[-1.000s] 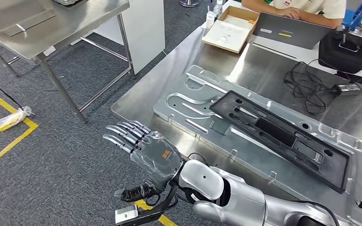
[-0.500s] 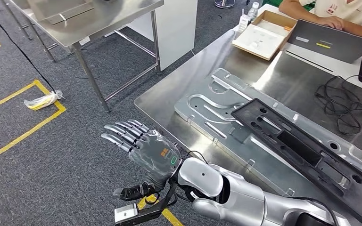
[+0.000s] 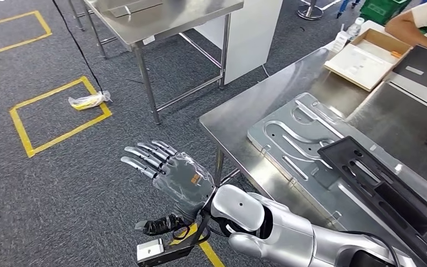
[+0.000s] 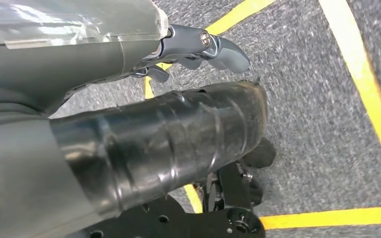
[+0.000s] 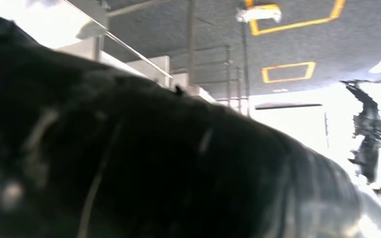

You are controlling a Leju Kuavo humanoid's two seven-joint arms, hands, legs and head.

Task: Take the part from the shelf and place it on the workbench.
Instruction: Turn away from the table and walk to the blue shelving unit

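Right hand empty, fingers spread, over floor. Black part flat on workbench, to hand's right (long axis diagonal). Left hand state: cannot tell.

The counter is brushed steel, dull-shining with soft reflections, and the second table beyond it has the same brushed metal top and legs. On the counter lies a pressed metal plate — pale grey, satin, with raised ribs — and on it a long black part of matt plastic. The floor is rough dark-grey carpet marked with glossy yellow tape. The open box looks like plain cardboard. The arm is smooth silver, glossy; the right hand is grey under a clear, crinkled plastic film, its fingers bare polished metal.
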